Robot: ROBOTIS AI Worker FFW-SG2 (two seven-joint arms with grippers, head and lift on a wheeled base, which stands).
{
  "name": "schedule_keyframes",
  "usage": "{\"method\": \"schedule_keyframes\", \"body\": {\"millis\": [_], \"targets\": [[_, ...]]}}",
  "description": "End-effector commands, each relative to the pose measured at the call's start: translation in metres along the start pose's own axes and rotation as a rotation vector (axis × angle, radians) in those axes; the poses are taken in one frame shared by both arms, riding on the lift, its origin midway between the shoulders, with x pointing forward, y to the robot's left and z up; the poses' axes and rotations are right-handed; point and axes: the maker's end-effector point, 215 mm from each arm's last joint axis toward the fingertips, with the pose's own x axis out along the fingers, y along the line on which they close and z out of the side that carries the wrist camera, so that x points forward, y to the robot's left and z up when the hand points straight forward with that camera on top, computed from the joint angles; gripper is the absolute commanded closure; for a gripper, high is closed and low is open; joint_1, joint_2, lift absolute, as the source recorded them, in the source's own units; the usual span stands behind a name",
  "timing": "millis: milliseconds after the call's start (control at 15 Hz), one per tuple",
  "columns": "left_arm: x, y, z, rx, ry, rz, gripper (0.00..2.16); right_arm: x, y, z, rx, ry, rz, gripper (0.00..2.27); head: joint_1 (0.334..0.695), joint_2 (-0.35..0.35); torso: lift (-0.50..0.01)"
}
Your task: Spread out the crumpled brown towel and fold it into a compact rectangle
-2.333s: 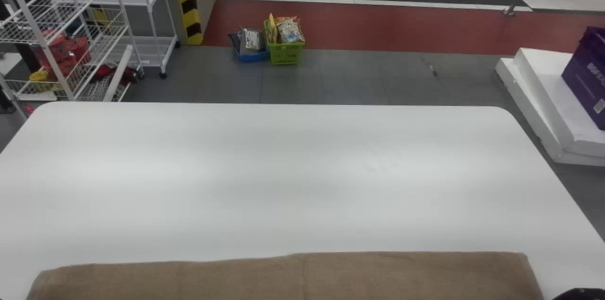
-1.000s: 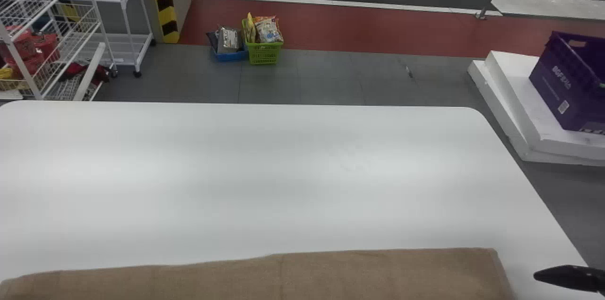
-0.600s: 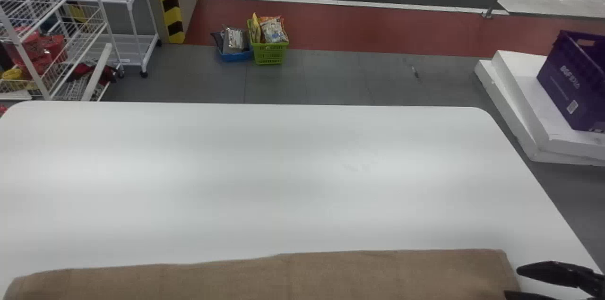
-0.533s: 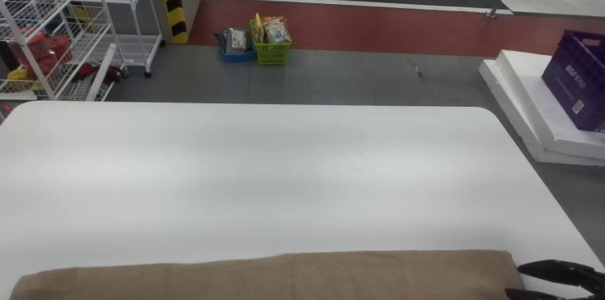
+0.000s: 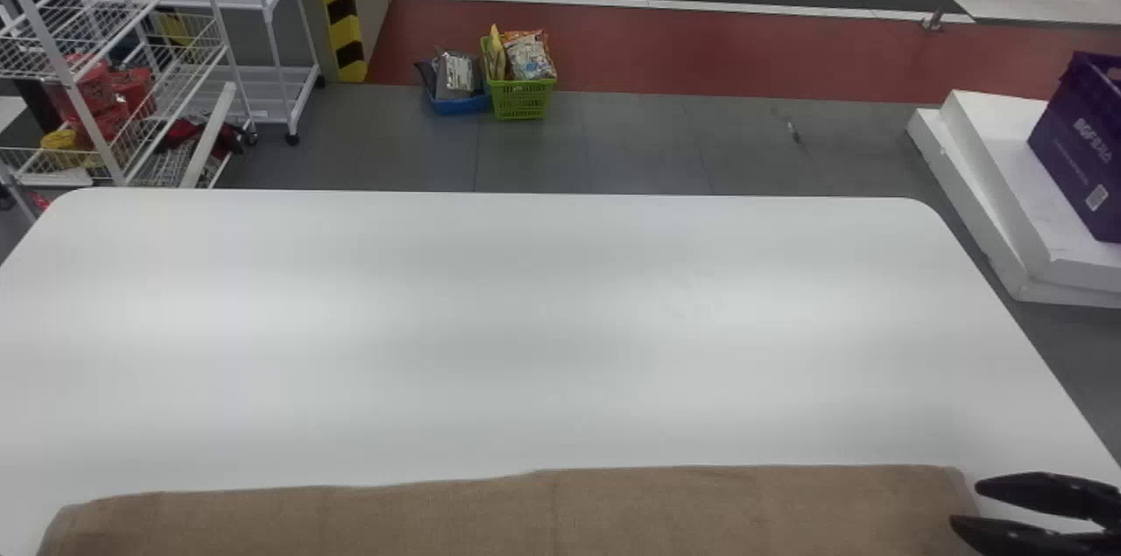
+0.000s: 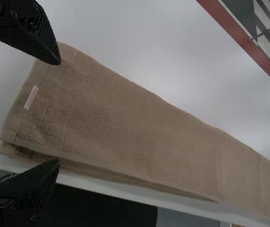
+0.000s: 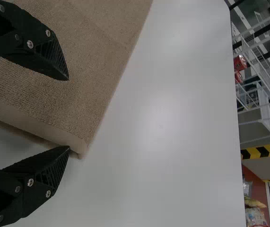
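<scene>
1 brown towel (image 5: 525,514), 4 fingers (image 5: 1038,492)

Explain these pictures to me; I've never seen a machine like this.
This is a robot with two black arms, ending in flat black left fingers and right fingers. The head view looks forward and down from its head, over a white table with rounded corners. On the table's near side lies a brown cloth towel, folded into a long strip. The other two current pictures come from cameras on the wrists and are turned on their side. The left fingers are spread at one end of the towel, near a small pale label; the right fingers are spread at a corner of the other end. Neither pair is gripping anything.
</scene>
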Motion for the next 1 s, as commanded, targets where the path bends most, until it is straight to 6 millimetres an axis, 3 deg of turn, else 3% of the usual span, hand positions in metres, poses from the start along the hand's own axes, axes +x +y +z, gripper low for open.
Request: {"method": "schedule_keyframes", "body": {"millis": [0, 133, 533, 933], "targets": [[0.0, 0.0, 0.0, 0.0, 0.001, 0.0, 0.08, -0.01, -0.005, 0.002, 0.023, -0.015, -0.012, 0.38, 0.695, -0.09, -0.127], [0.0, 0.0, -0.001, -0.001, 0.002, 0.0, 0.08, -0.013, -0.008, 0.0, 0.025, -0.009, -0.021, 0.38, 0.695, -0.111, -0.127], [0.001, 0.0, -0.001, -0.001, 0.0, -0.003, 0.08, 0.017, 0.007, -0.009, 0.02, 0.034, 0.032, 0.38, 0.695, -0.094, -0.127], [0.002, 0.0, -0.002, -0.005, -0.001, -0.003, 0.08, 0.015, 0.008, -0.002, 0.022, 0.01, 0.039, 0.65, 0.695, -0.068, -0.127]]}}
